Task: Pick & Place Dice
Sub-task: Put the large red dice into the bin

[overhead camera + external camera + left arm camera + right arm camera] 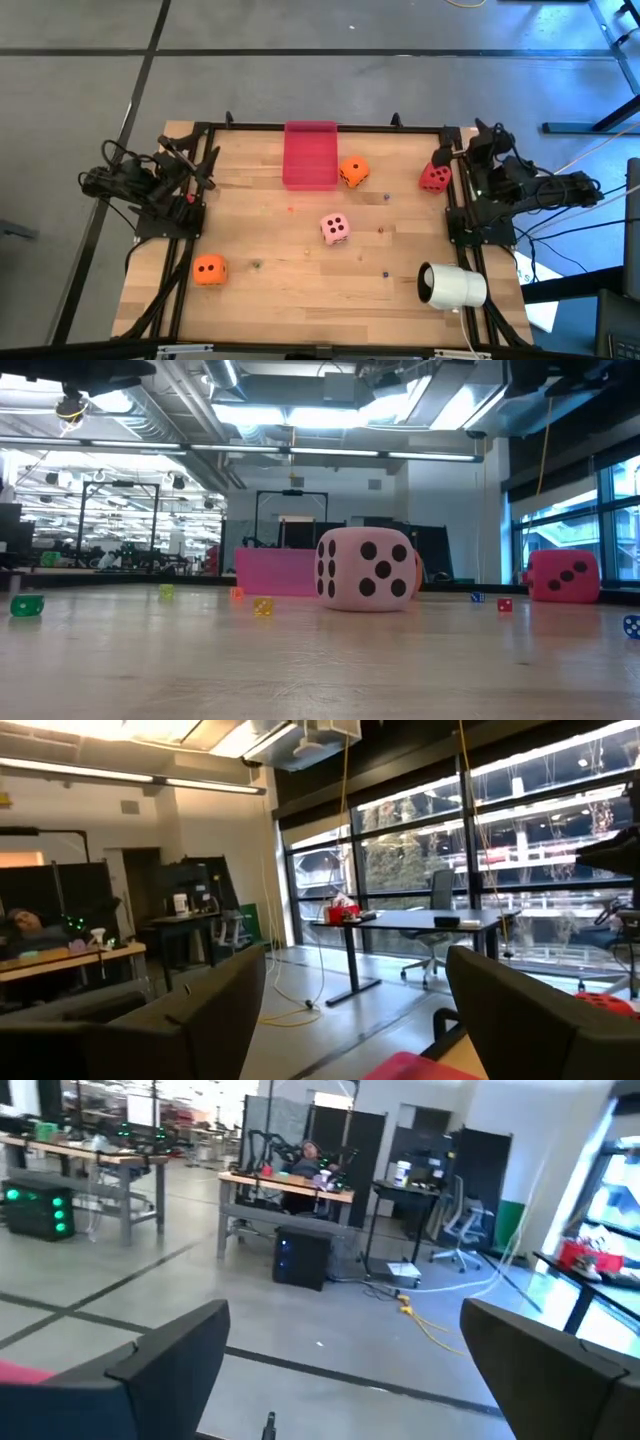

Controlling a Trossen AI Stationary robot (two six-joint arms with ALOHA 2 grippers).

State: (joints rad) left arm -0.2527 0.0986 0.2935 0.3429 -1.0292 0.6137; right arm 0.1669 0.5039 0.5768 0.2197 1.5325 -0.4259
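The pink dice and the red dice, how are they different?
The pale pink dice sits in the middle of the table, while the red dice sits at the right edge beside the right arm. The pink one is light pink with dark dots; the red one is a deep red. In the low view the pink one is nearer and looks bigger than the red one. Both are dotted cubes lying free, with no fingers on them.
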